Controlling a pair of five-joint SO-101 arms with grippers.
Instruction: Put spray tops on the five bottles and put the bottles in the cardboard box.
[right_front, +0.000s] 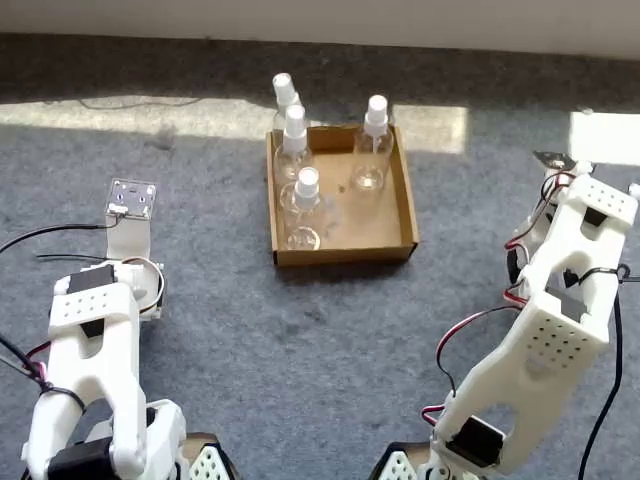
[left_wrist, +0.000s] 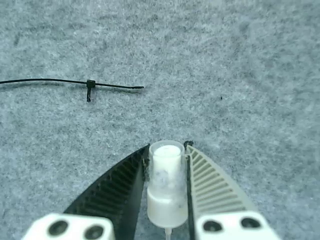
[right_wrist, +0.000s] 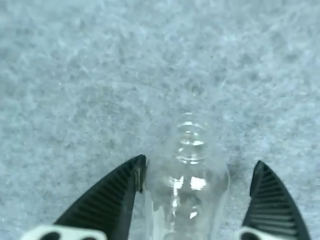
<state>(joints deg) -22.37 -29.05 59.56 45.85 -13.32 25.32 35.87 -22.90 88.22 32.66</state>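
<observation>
A cardboard box (right_front: 408, 200) sits on the grey carpet at the middle back. Several clear bottles with white spray tops stand in it, one at the far right (right_front: 375, 140) and one near the front left (right_front: 305, 205). My left gripper (left_wrist: 167, 146) is shut on a white spray top (left_wrist: 166, 180), held just above the carpet at the left. At the right, my right gripper (right_wrist: 200, 167) is open around a clear bottle (right_wrist: 192, 145) with no top. One finger is close against the bottle and the other stands apart from it.
A thin black cable tie (left_wrist: 90, 84) lies on the carpet ahead of the left gripper, and a black wire (right_front: 60, 230) trails at the left. The left arm (right_front: 95, 340) and the right arm (right_front: 560, 320) flank a bare stretch of carpet in front of the box.
</observation>
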